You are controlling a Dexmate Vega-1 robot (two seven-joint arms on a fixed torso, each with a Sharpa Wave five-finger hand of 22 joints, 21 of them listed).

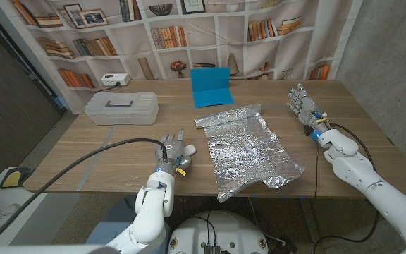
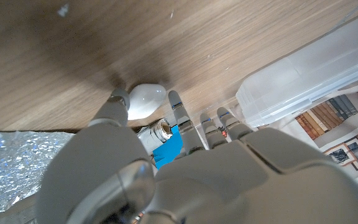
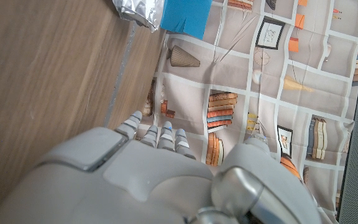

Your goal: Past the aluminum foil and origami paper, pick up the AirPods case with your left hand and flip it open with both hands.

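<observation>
Seemingly unmarked, AirPods case (image 2: 145,99) — left hand (image 1: 173,152) touching it, right hand (image 1: 306,107) spread, empty.

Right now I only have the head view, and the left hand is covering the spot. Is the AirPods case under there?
Observer: Yes. The left wrist view shows the white case on the table, between the left hand's thumb and fingers.
Operator: Is it gripped?
Observer: The thumb tip touches it; whether it's gripped, I can't tell.
Operator: Lid open?
Observer: No, it looks closed, one smooth rounded shape.
</observation>
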